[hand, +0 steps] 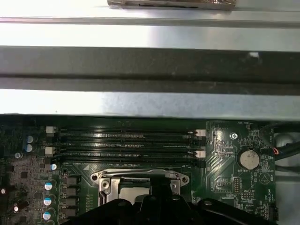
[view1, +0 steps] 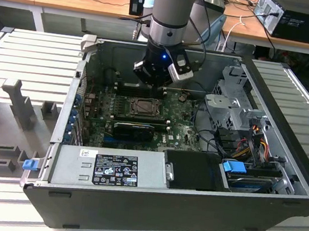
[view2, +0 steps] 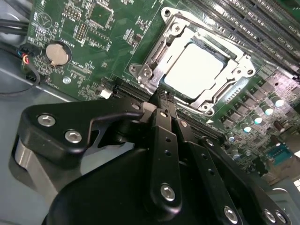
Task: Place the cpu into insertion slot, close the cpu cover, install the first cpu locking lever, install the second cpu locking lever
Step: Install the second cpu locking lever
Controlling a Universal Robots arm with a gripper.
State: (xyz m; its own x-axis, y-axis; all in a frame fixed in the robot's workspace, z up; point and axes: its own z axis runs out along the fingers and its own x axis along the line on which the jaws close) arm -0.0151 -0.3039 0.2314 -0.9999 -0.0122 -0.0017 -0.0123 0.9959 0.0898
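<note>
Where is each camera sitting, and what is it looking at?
Exterior view: off the arm, looking down into the open black computer case; the arm and black pincer show.
Second wrist view: on the arm, looking past the pincer at the silver square cpu.
First wrist view: on the arm, facing the long black memory slots.
All views share the green motherboard.

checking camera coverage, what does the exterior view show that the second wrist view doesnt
Exterior view alone: the whole open black computer case, its grey power supply box, the blue-lit robot arm above. Second wrist view, closer up: the small square silver-topped cpu seated in the socket, the thin silver metal cpu cover framing it, a round coin battery. Both: the green motherboard and black gripper.
</note>
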